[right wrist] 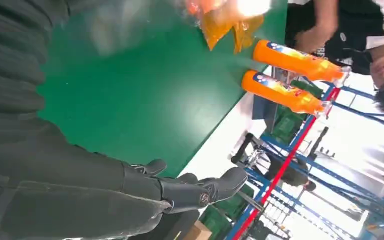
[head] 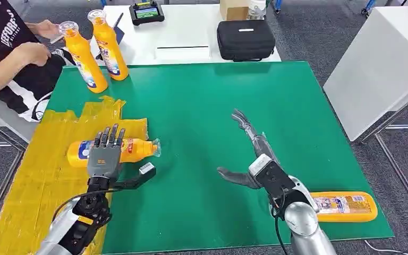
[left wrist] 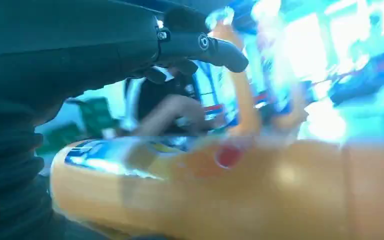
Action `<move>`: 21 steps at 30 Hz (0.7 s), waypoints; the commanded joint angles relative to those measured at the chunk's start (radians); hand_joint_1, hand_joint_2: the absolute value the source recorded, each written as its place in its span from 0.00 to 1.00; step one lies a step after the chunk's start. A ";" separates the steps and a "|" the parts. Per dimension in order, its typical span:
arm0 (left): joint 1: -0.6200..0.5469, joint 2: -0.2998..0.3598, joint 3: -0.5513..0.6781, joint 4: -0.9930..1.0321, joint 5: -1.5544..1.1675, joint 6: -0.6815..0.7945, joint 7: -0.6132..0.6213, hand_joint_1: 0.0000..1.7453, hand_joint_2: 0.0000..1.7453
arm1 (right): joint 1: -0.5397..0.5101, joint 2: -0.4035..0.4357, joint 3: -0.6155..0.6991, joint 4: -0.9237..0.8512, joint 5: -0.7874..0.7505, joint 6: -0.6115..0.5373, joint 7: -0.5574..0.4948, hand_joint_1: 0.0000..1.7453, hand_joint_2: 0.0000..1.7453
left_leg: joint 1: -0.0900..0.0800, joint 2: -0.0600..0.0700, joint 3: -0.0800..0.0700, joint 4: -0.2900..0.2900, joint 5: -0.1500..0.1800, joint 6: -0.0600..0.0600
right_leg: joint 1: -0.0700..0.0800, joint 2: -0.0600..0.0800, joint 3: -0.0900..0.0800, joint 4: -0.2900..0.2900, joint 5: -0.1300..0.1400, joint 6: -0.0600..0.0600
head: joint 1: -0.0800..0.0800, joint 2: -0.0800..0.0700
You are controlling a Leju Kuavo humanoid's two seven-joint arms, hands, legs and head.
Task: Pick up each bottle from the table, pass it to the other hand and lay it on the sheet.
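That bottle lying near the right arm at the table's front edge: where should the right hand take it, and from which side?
Probably grip the bottle around its labelled mid-body, coming down from above with the right hand across its width. It lies flat on its side on the green mat, long axis running along the front edge, so the broad body offers the steadiest hold. The right arm hides one end.

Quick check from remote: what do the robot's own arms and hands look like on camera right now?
Both arms are silver with black joints and thin black cables. The left robot hand has a grey back and dark fingers; the right robot hand is grey, behind a white-topped black wrist module.
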State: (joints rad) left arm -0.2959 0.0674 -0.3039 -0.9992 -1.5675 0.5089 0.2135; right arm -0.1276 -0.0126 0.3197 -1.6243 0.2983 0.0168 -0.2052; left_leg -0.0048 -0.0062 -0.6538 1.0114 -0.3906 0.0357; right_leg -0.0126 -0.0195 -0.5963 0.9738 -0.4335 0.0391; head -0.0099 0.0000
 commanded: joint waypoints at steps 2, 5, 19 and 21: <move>0.075 -0.155 0.224 -0.257 0.381 0.103 -0.332 0.00 1.00 | -0.002 -0.022 0.024 0.061 0.063 -0.078 -0.008 0.00 1.00 | 0.001 0.002 0.007 0.001 -0.003 -0.002 | 0.001 0.003 0.008 -0.001 -0.002 -0.001 | 0.000 0.000; 0.145 -0.161 0.211 -0.452 0.776 -0.035 -0.547 0.00 1.00 | 0.023 -0.039 0.015 0.036 0.196 -0.155 -0.008 0.00 1.00 | 0.001 0.001 0.005 0.001 -0.003 -0.002 | 0.001 0.002 0.006 -0.001 -0.003 -0.001 | 0.000 0.000; 0.172 -0.164 0.236 -0.599 1.138 -0.357 -0.686 0.00 1.00 | 0.058 -0.174 -0.009 -0.107 0.677 -0.051 0.106 0.00 1.00 | 0.000 0.000 0.003 0.001 -0.003 -0.002 | 0.000 0.001 0.004 0.000 -0.002 -0.001 | -0.001 0.000; 0.172 -0.164 0.236 -0.599 1.138 -0.357 -0.686 0.00 1.00 | 0.058 -0.174 -0.009 -0.107 0.677 -0.051 0.106 0.00 1.00 | 0.000 0.001 0.004 0.002 -0.003 -0.002 | 0.001 0.001 0.005 0.000 -0.003 -0.001 | -0.001 0.000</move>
State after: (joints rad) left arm -0.1244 -0.0671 -0.1259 -1.5077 -0.5030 0.2531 -0.4647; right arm -0.0820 -0.0596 0.3235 -1.6385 0.7706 -0.1308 -0.1677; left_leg -0.0051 -0.0056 -0.6536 1.0114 -0.3913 0.0356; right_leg -0.0127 -0.0191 -0.5965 0.9735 -0.4336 0.0391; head -0.0107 0.0000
